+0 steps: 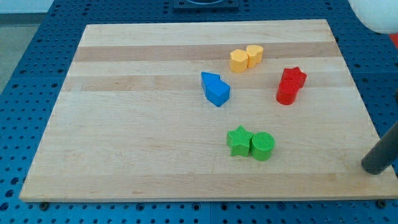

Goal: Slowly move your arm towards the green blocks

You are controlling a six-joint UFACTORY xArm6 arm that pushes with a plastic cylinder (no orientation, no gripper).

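Near the middle-bottom of the pale wooden surface [124,124] sit the green plastic star block [239,140] and green plastic round block [263,146], touching. My tip [375,169], a bare rod tool holding nothing, waits at their three o'clock, well apart. I should slide slowly toward nine o'clock.

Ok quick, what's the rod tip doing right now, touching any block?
My tip: holding nothing, touching no block, near the board's right edge, right of the green star and green cylinder.
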